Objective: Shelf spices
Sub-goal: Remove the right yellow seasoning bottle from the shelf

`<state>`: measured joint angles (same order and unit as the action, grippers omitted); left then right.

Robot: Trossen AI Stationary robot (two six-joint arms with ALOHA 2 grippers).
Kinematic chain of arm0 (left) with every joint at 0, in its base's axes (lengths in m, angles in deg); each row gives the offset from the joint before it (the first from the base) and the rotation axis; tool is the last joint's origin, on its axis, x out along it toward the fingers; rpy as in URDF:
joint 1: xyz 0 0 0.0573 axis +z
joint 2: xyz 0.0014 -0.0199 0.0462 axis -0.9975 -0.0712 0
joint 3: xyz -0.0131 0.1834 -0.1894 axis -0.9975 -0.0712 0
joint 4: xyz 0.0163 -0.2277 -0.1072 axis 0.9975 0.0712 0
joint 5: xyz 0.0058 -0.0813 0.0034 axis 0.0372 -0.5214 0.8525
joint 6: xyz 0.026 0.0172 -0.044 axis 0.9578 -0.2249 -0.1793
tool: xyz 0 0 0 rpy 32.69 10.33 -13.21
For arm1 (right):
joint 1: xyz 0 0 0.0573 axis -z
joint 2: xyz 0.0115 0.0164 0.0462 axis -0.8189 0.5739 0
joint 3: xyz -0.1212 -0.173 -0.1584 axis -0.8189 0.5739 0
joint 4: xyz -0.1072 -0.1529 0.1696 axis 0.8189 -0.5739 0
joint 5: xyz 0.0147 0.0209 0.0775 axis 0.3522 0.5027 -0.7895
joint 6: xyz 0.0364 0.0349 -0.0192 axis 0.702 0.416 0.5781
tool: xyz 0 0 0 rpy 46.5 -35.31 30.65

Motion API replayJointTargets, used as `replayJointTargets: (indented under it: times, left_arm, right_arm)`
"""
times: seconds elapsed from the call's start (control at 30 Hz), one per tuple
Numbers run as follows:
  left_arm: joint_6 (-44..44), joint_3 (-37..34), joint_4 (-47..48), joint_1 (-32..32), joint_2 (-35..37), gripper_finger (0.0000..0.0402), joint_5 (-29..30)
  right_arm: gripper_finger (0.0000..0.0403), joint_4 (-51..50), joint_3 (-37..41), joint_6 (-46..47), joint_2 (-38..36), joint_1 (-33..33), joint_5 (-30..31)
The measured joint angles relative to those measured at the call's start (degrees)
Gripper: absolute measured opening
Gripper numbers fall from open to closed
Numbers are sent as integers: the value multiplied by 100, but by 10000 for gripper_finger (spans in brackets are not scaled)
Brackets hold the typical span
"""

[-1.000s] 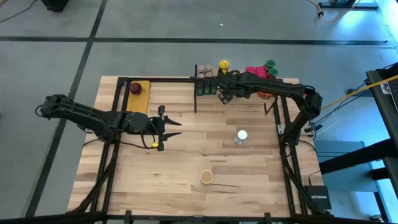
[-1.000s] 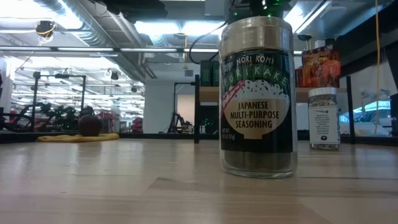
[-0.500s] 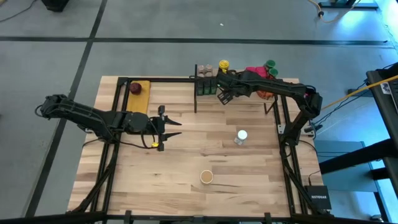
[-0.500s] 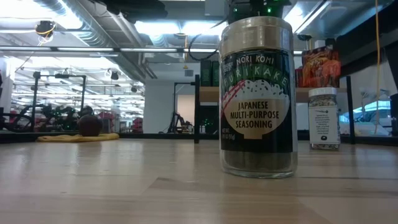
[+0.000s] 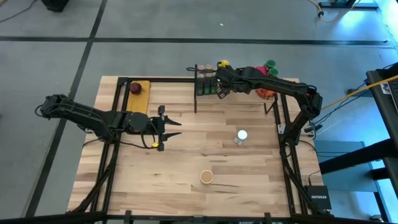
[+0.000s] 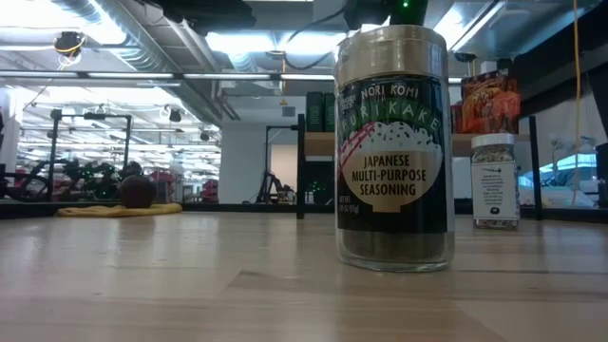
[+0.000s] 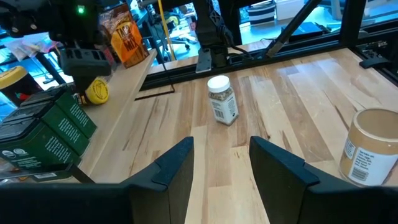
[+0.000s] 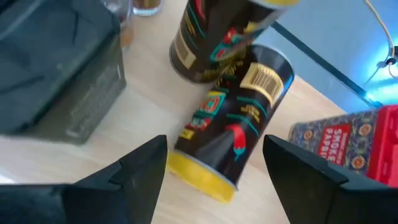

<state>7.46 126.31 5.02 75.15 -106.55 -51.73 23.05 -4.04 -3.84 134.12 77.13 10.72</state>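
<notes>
We find the right end effector (image 5: 219, 91) up at the shelf (image 7: 134, 78), poised over a yellow-lidded black jar (image 8: 233, 137) that lies tipped on its side on the shelf board, and this is the relation the next move turns on: in the right wrist view the jar's long axis runs slantwise through the gap between the two fingers (image 8: 140, 168), lid end nearer the camera, base end pointing away toward a second, upright jar (image 8: 217, 37) of the same make that it seems to touch. The fingers stand apart with nothing between them yet, one on either side of the fallen jar's lid end (so a close here would, we judge, bite across the width near the lid, not along the length). A dark tin (image 8: 56, 81) sits just beside the jar on one flank and a red box (image 8: 348, 146) on the other, so room to swing is tight. The left end effector (image 5: 163, 128) waits high over the middle of the surface (image 5: 186, 162), fingers parted and empty, well apart from the shelf, so the right arm is plainly the nearer one. Two jars are not yet shelved: a white-lidded jar (image 5: 241, 136) and a tan-lidded jar (image 5: 206, 177) stand upright on the surface, the latter nearer the left arm.
</notes>
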Motion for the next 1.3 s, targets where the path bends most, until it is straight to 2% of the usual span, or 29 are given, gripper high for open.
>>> replayJointTargets:
  times: [0.17, 0.53, 1.3]
  left_arm:
    - [-9, 0, 2, 0, 0, 150, 1]
    - [-125, 0, 2, 0, 2, 150, 1]
    - [-127, -1, 2, -1, 0, 150, -1]
  right_arm:
    - [271, 223, 57, -4, 2, 0, 218]
    - [271, 674, 679, -6, -4, 38, 267]
    - [272, 708, 715, -61, 9, 40, 88]
